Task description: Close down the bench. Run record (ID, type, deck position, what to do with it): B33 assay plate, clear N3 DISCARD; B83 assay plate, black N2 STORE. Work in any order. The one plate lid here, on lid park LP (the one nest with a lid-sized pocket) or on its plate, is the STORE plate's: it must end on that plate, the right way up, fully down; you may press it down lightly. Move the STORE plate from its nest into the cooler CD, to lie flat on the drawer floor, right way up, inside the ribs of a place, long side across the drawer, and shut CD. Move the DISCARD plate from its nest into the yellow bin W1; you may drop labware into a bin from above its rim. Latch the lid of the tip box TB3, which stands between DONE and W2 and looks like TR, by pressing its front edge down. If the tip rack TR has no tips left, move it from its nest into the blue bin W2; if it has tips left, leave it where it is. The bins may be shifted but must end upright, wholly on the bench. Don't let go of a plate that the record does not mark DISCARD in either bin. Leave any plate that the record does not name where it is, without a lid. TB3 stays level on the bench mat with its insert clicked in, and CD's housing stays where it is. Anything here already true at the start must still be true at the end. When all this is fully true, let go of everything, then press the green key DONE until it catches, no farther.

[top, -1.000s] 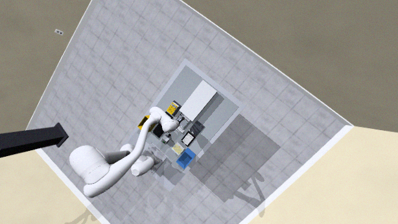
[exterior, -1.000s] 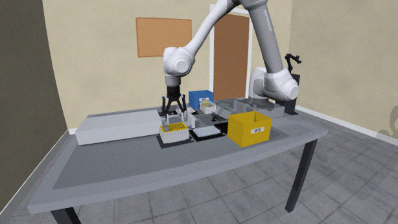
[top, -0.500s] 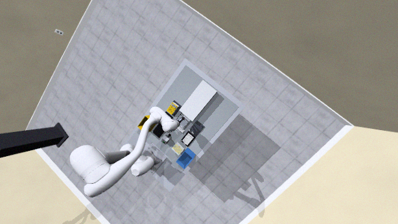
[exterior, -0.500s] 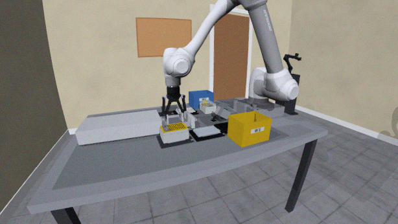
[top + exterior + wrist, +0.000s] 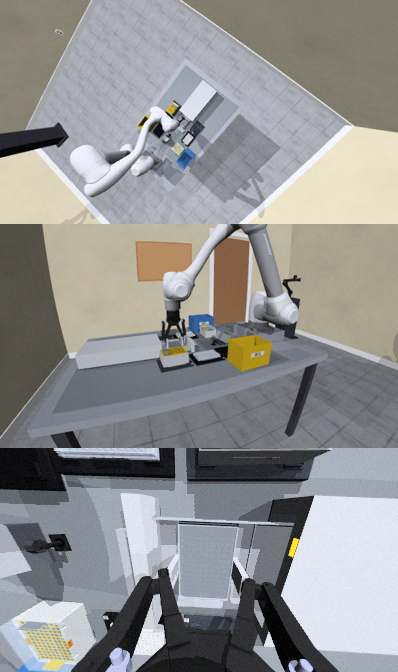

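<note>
In the wrist view my gripper (image 5: pixel 205 563) is shut on a grey plate with a pale lid rim (image 5: pixel 207 560), one finger on each long side. The plate is over the open drawer (image 5: pixel 225 523) of the white cooler CD (image 5: pixel 345 573); I cannot tell whether it touches the drawer floor. In the exterior view the gripper (image 5: pixel 173 335) points straight down behind the tip rack TR (image 5: pixel 174 356), next to CD (image 5: pixel 117 350). The clear plate (image 5: pixel 207 355) lies in its black nest, also in the wrist view (image 5: pixel 107 453). Tip box TB3 (image 5: pixel 47 640) shows yellow tips.
Yellow bin W1 (image 5: pixel 249 351) stands upright at the front right of the bench. Blue bin W2 (image 5: pixel 201 322) stands at the back, with TB3 (image 5: pixel 207 331) in front of it. The arm's base (image 5: pixel 275 309) is at the far right.
</note>
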### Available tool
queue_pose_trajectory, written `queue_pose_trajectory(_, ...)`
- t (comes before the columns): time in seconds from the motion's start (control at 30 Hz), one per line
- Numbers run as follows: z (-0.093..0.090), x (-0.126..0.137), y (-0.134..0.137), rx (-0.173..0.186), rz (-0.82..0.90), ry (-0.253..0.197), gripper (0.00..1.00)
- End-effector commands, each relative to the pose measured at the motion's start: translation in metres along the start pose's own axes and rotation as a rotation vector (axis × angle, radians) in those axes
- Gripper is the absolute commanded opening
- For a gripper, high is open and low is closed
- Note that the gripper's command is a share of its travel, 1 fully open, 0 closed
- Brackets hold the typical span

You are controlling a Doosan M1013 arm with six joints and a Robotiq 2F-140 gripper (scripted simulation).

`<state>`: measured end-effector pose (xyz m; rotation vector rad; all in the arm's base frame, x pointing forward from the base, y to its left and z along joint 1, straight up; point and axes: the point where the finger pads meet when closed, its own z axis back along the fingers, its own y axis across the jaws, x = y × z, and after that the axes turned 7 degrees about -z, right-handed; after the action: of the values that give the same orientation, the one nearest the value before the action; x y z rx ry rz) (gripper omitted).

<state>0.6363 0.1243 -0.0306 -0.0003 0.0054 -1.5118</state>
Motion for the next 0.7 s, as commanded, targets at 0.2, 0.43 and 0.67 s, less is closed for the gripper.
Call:
queue_pose_trajectory(0.2, -0.0004, -0.0002, 0.0008, -0.001, 0.000, 0.000, 0.00)
queue_pose_trajectory(0.43, -0.0004, -0.0002, 0.0015, -0.001, 0.000, 0.000, 0.00)
queue_pose_trajectory(0.67, -0.0004, -0.0004, 0.0024, -0.001, 0.000, 0.000, 0.00)
